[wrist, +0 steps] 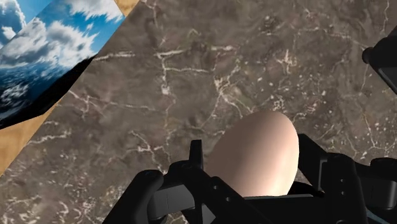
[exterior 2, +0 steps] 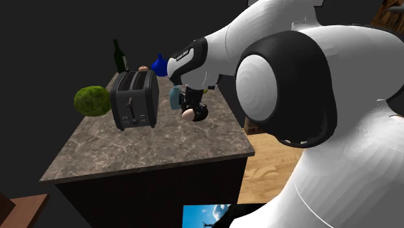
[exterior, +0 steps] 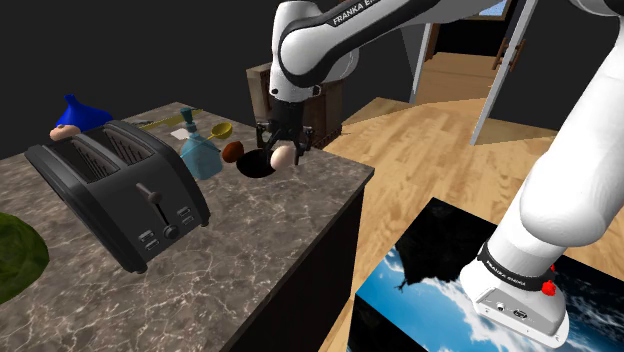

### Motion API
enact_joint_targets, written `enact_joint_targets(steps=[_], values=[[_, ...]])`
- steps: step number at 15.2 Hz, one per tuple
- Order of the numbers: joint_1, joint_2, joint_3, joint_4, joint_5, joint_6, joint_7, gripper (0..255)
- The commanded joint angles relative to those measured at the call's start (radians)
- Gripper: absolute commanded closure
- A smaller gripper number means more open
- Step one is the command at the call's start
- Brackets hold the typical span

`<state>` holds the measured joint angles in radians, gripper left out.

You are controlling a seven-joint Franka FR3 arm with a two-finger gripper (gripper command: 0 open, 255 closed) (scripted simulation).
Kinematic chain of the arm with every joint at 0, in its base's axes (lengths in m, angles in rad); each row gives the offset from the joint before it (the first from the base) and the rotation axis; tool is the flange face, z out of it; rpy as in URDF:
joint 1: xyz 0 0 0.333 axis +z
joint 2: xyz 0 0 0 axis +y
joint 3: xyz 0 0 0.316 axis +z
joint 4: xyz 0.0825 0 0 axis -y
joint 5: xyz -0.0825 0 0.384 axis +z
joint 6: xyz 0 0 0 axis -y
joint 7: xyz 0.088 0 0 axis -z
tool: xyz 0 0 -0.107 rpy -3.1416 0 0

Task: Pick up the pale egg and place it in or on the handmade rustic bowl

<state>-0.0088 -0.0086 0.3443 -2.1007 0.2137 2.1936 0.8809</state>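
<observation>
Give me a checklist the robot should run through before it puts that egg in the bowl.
1. Grip: the egg is clasped between both fingers: ok.
2. Lift: the egg hangs above the counter in the second exterior view: ok.
3. Aim: gripper centred over the bowl: cannot tell. In the shoulder view the egg overlaps only the bowl's right edge.
4. Room in the bowl: cannot tell, its inside is dark.
5. Neighbours: the brown thing and blue bottle beside the bowl stand apart from the gripper: ok.
</observation>
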Motion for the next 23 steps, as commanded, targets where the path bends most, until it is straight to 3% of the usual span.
enact_joint_targets(steps=[1,2,8,13,14,23], values=[[-0.001,-0.013,-0.001,0.013,0.002,-0.025,0.002,255],[-0.001,-0.013,-0.001,0.013,0.002,-0.026,0.002,255],[-0.015,0.209,-0.025,0.285,-0.082,-0.089,0.005,255],[-0.006,0.409,-0.048,0.567,-0.142,-0.179,0.006,255],[0.000,0.474,-0.055,0.665,-0.158,-0.214,0.005,255],[0.000,0.502,-0.060,0.585,-0.160,-0.108,-0.007,255]])
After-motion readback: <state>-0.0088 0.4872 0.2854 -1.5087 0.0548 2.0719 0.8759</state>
